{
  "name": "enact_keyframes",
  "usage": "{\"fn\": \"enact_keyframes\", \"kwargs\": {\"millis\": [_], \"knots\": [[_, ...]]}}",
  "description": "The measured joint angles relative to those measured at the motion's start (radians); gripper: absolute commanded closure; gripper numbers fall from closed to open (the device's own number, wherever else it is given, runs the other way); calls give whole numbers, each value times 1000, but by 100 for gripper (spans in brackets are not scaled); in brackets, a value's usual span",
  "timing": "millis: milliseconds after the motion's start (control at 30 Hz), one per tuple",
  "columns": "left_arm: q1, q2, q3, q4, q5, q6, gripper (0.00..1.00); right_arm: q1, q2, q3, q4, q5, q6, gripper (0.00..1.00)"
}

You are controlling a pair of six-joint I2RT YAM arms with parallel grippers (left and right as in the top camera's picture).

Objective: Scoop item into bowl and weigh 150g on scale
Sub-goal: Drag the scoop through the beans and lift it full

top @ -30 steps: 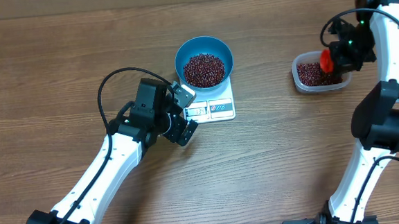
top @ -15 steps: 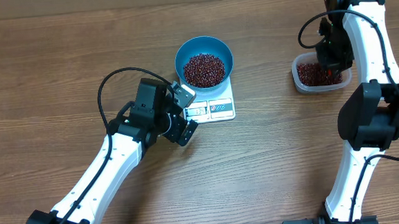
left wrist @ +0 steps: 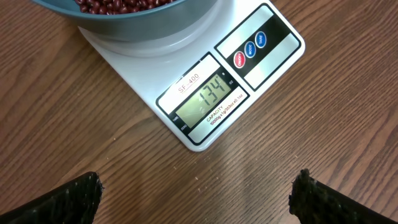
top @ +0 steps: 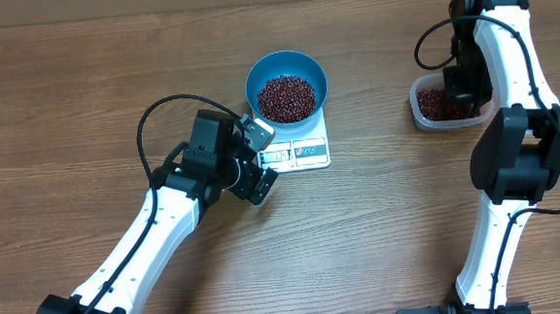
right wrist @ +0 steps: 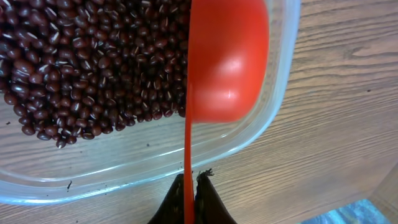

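While the left claw (top: 264,158) stands wide open beside the small flat white rectangular kitchen scale (top: 309,151), the right claw (right wrist: 189,198) is clamped on a red plastic scoop (right wrist: 227,62).

On the brown wood-grain tabletop (top: 81,81) the scale sits near the middle, its display reading 134 in the left wrist view, with the open claw just beside its display edge and gripping nothing. The round deep bright blue bowl (top: 285,58) stands on the scale's platform and holds a heap of small dark red-brown beans (top: 286,98). Well apart on the right lies a clear rounded-rectangle plastic tub (top: 416,103) with more beans spread inside. The scoop's round head hangs over the tub's barer end, its thin handle pinched between the closed fingers.
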Motion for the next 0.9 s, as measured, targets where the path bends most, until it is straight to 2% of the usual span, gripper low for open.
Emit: {"fn": "enact_keyframes", "kwargs": {"millis": [433,900], "knots": [[0,0,0,0,0,0,0,0,0,-6,0,-139,-88,96],[0,0,0,0,0,0,0,0,0,-7,-1,-394,-240,96]]}}
